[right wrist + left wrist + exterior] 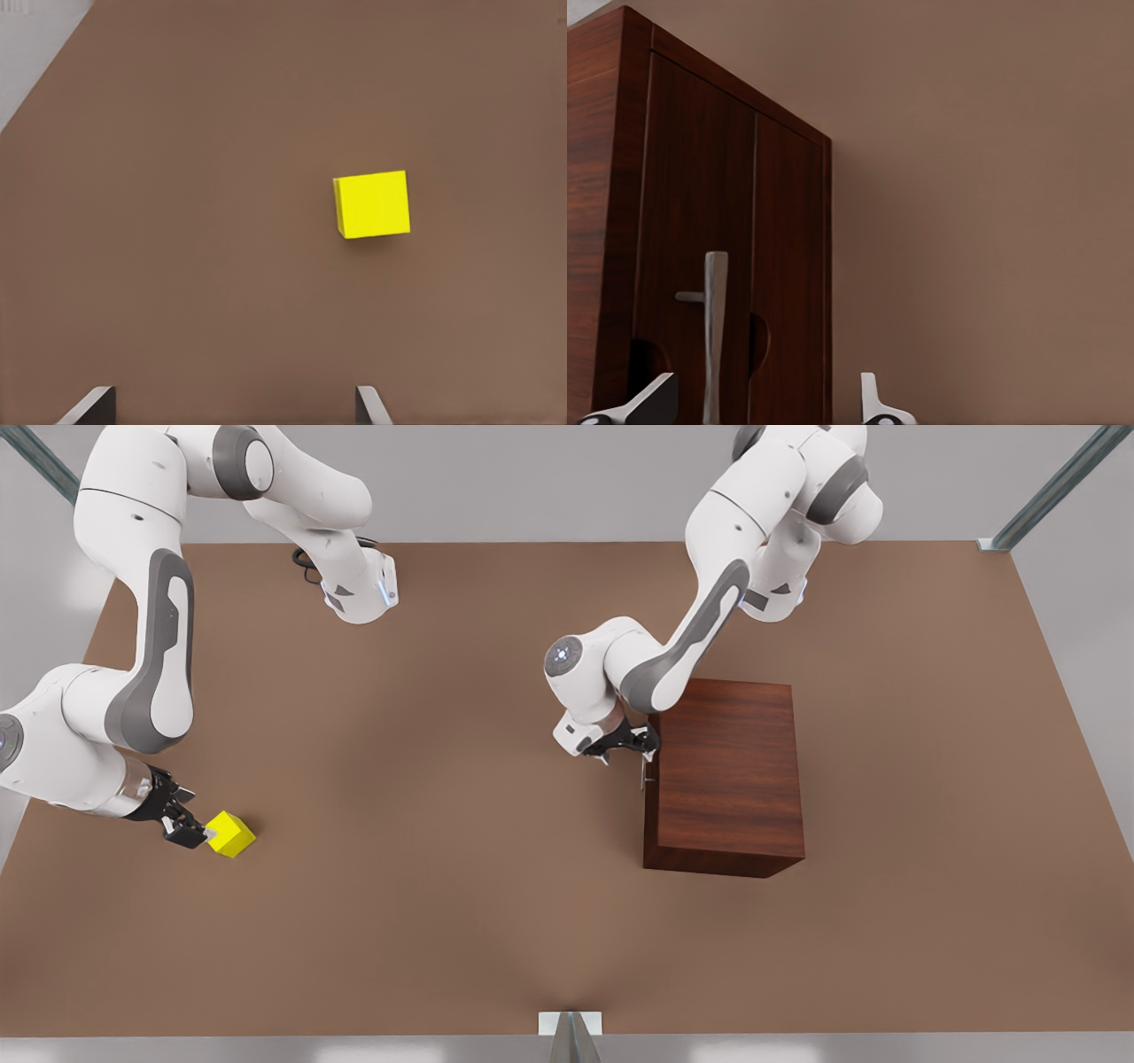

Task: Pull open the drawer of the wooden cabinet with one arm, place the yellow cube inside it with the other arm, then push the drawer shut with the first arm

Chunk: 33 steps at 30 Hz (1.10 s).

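Left gripper at the cabinet's front face, on the side toward the front view's left, right by the thin silver handle; fingers apart in the left wrist view, with the handle rising between them, closer to one fingertip than the other, contact not discernible. Wooden cabinet standing on the brown table, on the front view's right of centre, dark reddish-brown with horizontal grain on its top. Drawer flush with the cabinet body, closed, its front panel showing a vertical seam beside the handle in the left wrist view. Right gripper low over the table at the front view's far left, pointing toward the yellow cube; fingers spread wide in the right wrist view, nothing between them. In the front view, fingertips just beside the cube, seemingly at its near edge, touching or not impossible to tell. In the right wrist view, yellow cube ahead of the open fingers on bare table, offset toward one finger rather than centred. Cube resting on the table well apart from the cabinet, near the front view's lower left, one corner turned toward the camera.
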Each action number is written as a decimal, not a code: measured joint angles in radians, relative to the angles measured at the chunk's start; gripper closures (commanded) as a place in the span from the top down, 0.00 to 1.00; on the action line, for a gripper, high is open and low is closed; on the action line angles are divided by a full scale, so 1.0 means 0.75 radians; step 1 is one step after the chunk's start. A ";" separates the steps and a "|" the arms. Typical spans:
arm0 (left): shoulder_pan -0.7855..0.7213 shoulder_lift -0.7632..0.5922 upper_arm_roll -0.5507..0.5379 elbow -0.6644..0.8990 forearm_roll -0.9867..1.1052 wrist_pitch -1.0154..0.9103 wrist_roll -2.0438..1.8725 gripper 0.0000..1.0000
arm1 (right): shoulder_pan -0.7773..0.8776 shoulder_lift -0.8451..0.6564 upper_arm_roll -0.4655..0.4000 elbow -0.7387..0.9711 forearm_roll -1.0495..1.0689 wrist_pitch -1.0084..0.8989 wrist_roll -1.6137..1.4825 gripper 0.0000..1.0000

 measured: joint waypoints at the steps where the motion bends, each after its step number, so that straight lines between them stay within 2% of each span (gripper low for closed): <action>1: 0.000 0.006 0.000 -0.002 0.005 0.002 -0.008 1.00 | 0.000 0.000 0.000 0.000 -0.001 0.000 0.005 1.00; 25: -0.067 0.090 -0.006 0.083 -0.070 0.117 -0.176 1.00 | 0.000 0.006 0.006 0.005 -0.004 0.000 0.074 1.00; 33: -0.114 0.163 -0.008 0.223 -0.105 0.141 -0.196 1.00 | 0.000 0.008 0.006 0.009 -0.006 -0.002 0.082 1.00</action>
